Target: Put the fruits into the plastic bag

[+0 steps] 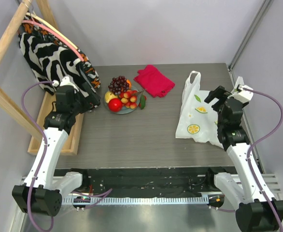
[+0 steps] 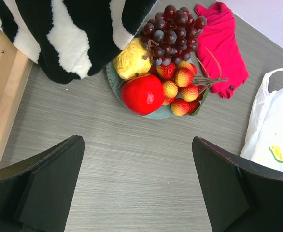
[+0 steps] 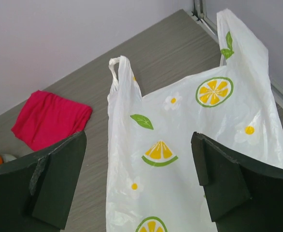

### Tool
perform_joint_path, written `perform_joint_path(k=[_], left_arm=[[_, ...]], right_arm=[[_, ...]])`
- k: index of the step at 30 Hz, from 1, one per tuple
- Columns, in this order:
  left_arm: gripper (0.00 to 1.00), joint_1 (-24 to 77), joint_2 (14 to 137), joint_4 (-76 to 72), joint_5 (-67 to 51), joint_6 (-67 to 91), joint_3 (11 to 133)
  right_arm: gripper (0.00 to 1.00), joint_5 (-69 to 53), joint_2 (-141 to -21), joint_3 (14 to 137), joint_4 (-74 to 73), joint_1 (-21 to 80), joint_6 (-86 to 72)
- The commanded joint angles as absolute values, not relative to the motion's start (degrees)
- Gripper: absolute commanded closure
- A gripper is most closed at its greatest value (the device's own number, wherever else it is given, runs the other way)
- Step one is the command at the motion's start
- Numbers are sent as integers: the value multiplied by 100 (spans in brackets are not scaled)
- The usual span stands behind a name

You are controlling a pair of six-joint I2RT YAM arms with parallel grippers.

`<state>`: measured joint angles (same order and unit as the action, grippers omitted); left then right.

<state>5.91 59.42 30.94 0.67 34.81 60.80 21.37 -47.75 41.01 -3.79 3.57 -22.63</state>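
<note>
Between the left gripper's (image 2: pixel 138 174) widely spread jaws lies only bare table (image 2: pixel 132 159); nothing is held. Just beyond them, toward the far edge and left of the middle, the grey-green plate (image 2: pixel 157 115) carries the fruits. The red apple (image 2: pixel 142 93) is nearest, with the yellow fruit (image 2: pixel 132 60) behind it, the grape bunch (image 2: pixel 173 26) at the back, and the cluster of small red-yellow fruits (image 2: pixel 181 87) to the right. The orange (image 1: pixel 128 83) peeks out at the rear. A zebra-striped garment overhangs the plate's left rim, and a red cloth (image 2: pixel 221 43) lies just beside its right.

By the right edge, the right gripper (image 3: pixel 138 179) is likewise wide apart and empty, poised above the plastic bag (image 3: pixel 180 140), which lies flat with its handle loops toward the far edge.

Likely trouble: the bag's mouth looks closed, so a pinch may catch both layers and leave no opening, or the thin film may slide instead of lifting. The round apple could roll off if nudged, and the overhanging fabric could snag a finger.
</note>
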Motion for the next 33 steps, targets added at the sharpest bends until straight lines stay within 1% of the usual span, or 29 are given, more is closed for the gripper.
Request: perform_joint_path(k=[1,5,8,12,16,17,20,22,25,26,27,30,33], left_arm=[[0,571,5924,3085,123,3586,6319],[0,571,5950,3173,184,3612,6354],[0,571,5941,3112,150,3674,6319],[0,571,5810,2945,88,3700,6196],[0,571,5669,2918,44,3665,6013],[0,571,5634,2874,-191,3622,5951],[0,571,5415,2593,-570,3595,5608],[0,571,5318,2531,-773,3612,5476],[0,571,5265,2698,-931,3542,5370],[0,571,5221,2742,-984,3516,5344],[0,571,5195,2803,-1019,3498,5326],[0,571,5045,2830,-1011,3568,5221],[0,571,4948,2821,-984,3621,5151]], right_arm=[[0,2128,-4579,4421,-211,360,-1943],[0,1891,-4825,4631,-439,360,-1864],[3,1732,-4957,4737,-545,360,-1767],[11,1573,-5045,4886,-676,369,-1626],[16,1232,-5518,5185,-1080,369,-1547],[19,909,-5641,5325,-1272,369,-1469],[22,624,-6160,5650,-1746,518,-1275],[23,965,-6484,5835,-2029,746,-1152],[23,1896,-7231,6169,-2582,1518,-1055],[22,2081,-7712,6387,-2923,1799,-1159],[23,2309,-7934,6494,-3083,1906,-1221],[23,2504,-8602,6758,-3480,2013,-1624],[20,2715,-8885,6820,-3551,2021,-1705]])
